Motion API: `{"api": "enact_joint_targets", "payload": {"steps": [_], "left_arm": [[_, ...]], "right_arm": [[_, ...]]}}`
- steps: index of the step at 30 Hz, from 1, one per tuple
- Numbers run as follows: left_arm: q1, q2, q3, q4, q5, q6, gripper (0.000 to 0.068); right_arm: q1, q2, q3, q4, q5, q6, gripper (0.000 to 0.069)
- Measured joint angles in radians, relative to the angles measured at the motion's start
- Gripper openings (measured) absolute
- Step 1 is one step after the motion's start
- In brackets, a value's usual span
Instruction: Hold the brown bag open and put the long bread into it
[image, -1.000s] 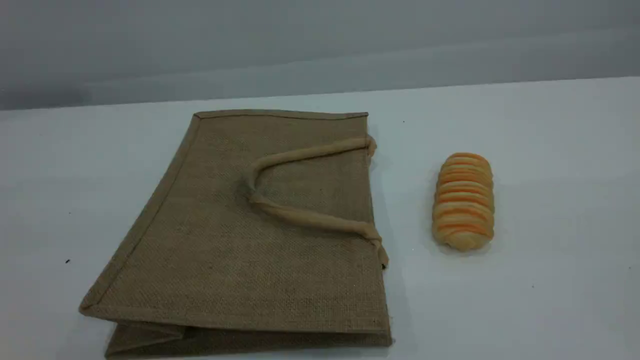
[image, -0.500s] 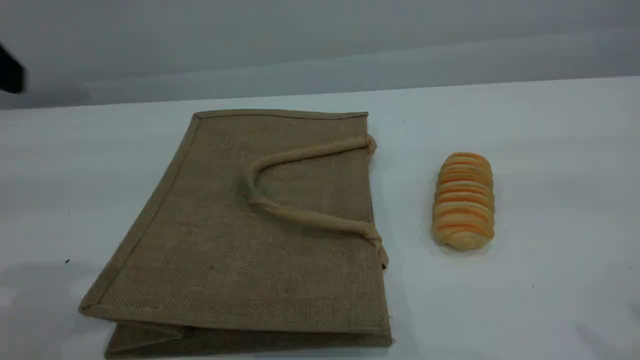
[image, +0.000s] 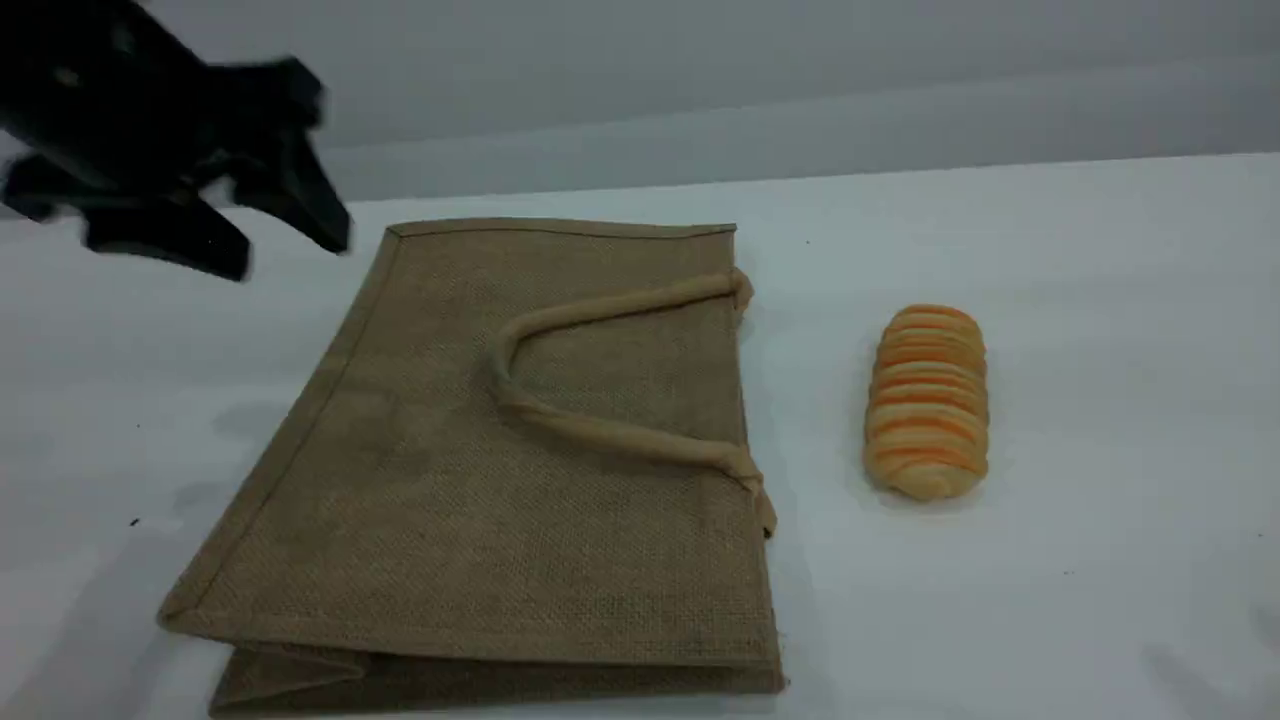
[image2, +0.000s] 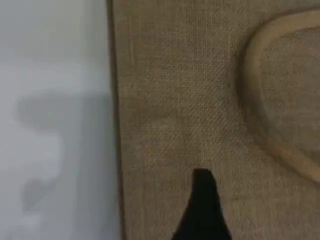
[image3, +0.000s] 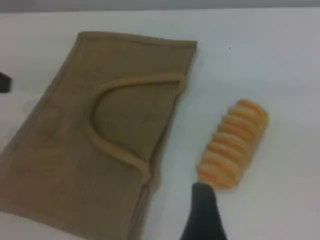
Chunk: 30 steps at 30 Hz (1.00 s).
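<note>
brown bag (image: 480, 500) – limp jute, take handle (image: 620, 437) | long bread (image: 928, 400) – probably squishy, pinch middle | left end effector (image: 288, 252), right end effector (image3: 202, 212): both wide

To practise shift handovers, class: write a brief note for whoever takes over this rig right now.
Left gripper: open, empty, hovers by the brown bag's far left corner.
Right gripper: open, empty, above the table near the long bread.
Brown bag lies flat and closed, handle on top; long bread lies apart on its right, on the table.
Done: nothing yet. Left: hold the bag open, put the bread in.
</note>
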Motion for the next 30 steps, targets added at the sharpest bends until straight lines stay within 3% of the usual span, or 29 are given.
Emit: {"api": "enact_joint_targets", "payload": {"steps": [8, 19, 30], "left_arm": [[-0.064, 0.204, -0.146, 0.001, 0.004, -0.030, 0.0498], [-0.104, 0.402, -0.323, 0.004, 0.045, -0.110, 0.0498], [-0.125, 0.510, -0.405, 0.004, 0.035, -0.168, 0.0498]], "right_arm": [[0.000, 0.000, 0.000, 0.009, 0.001, -0.001, 0.0458], [0.000, -0.001, 0.000, 0.015, 0.005, -0.001, 0.0458], [0.000, -0.001, 0.000, 0.016, 0.021, 0.000, 0.0458]]}}
